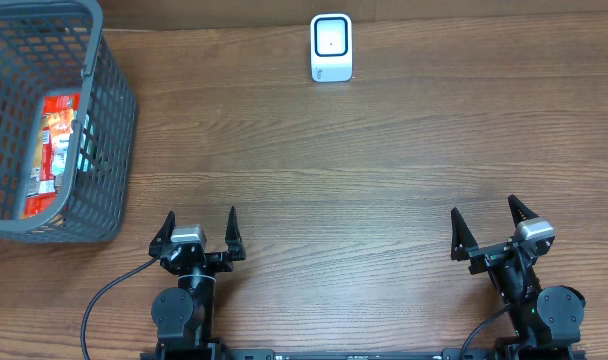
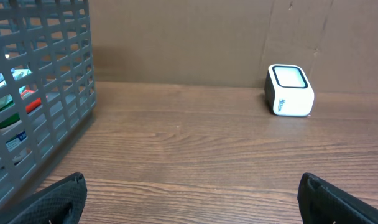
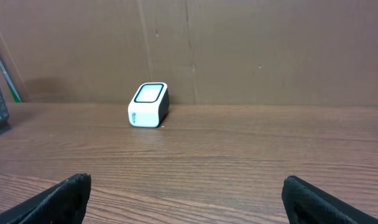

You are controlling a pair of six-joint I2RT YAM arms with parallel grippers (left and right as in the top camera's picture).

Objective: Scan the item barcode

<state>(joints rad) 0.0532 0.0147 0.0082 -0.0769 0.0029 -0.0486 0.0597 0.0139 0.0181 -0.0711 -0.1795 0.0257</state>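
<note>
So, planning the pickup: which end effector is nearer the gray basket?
Left. The left end effector sits just beside the gray basket, off its near right corner; the right end effector is far off to the basket's right.

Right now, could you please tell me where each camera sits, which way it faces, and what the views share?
Overhead: above the brown wooden table, looking straight down; both arms show, left gripper and right gripper open.
Left wrist: low, facing the far wall; grey plastic mesh basket left, white box-shaped scanner right; own black fingertips at bottom corners.
Right wrist: low, facing the same wall; scanner left of centre; own fingertips below.
Shared: all three see the scanner.
</note>
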